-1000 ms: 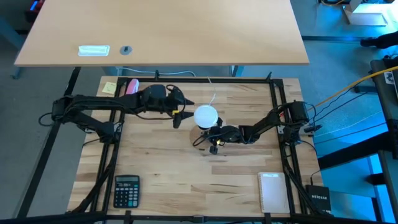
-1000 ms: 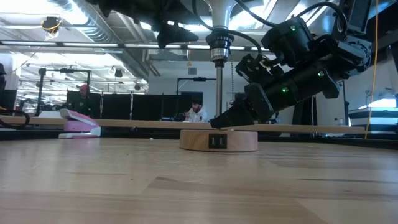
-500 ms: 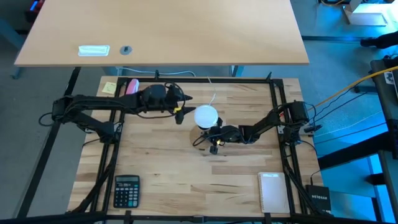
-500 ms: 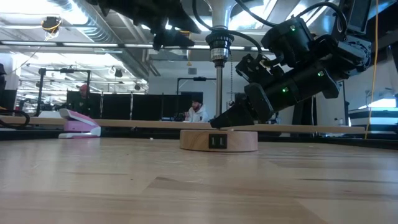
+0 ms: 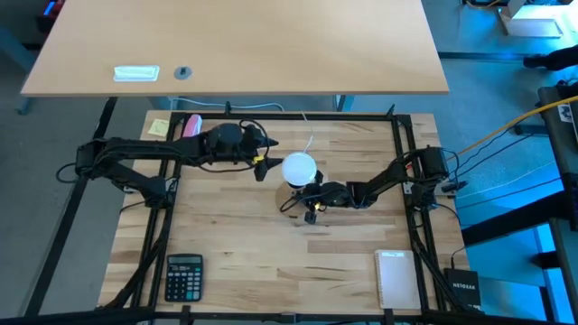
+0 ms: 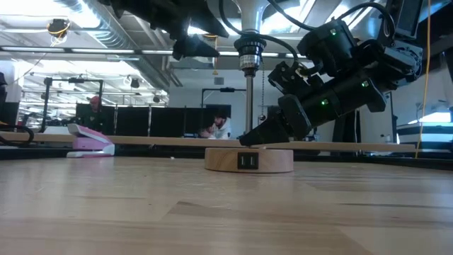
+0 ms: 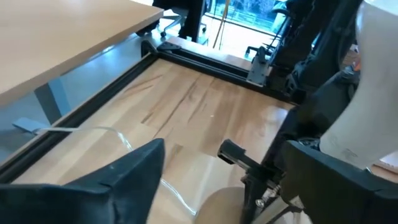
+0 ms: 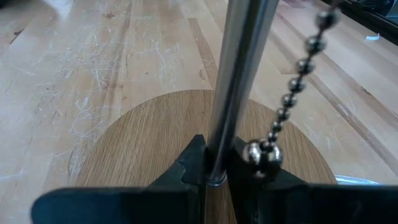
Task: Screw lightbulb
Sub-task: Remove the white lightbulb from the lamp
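Since the earlier high view the left tool (image 5: pixel 259 155) has drawn slightly away from the lightbulb (image 5: pixel 300 168), toward the upper left of the frame, and its fingers now stand released, apart from the globe. The right arm has not shifted.

The lightbulb sits near the middle of the high view, a smooth, round white globe seen from above, hiding the lamp under it. In the left wrist view it fills the right edge of the frame as a pale, matte, curved surface (image 7: pixel 367 99). In the low view only its neck (image 6: pixel 248 53) shows, top centre: a ribbed metal collar at the head of a thin upright metal rod (image 6: pixel 249 106).

The rod rises from a round wooden base (image 6: pixel 249 159) lying flat on the counter (image 5: pixel 244 262), centre of the low view. The right tool (image 8: pixel 214 168) is clenched on the rod just above the base; in the right wrist view a beaded metal pull chain (image 8: pixel 292 93) hangs beside it, its end ball touching one finger.

A calculator (image 5: pixel 183 276) lies at the lower left of the high view, a white notepad (image 5: pixel 396 278) at the lower right.
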`<state>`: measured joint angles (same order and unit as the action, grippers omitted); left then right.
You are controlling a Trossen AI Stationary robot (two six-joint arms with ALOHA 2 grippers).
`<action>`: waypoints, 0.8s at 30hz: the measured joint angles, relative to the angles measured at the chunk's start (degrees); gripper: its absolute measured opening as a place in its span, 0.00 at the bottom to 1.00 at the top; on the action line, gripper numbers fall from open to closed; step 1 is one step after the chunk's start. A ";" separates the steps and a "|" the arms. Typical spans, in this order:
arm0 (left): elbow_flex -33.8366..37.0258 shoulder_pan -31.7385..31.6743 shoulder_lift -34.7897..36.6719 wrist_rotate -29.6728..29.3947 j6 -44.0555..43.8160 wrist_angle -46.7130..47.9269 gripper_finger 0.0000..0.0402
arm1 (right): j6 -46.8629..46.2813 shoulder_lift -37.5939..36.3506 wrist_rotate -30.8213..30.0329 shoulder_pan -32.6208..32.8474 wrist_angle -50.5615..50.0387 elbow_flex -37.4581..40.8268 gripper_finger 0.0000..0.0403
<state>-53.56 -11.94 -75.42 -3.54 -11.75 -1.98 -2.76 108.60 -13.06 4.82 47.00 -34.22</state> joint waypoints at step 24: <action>-0.04 2.86 -1.31 2.90 2.58 0.26 0.94 | 0.13 0.00 0.13 0.00 0.04 0.00 0.11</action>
<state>-53.60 -9.09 -76.72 -0.65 -9.17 -1.72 -2.63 108.60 -12.93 4.82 47.05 -34.22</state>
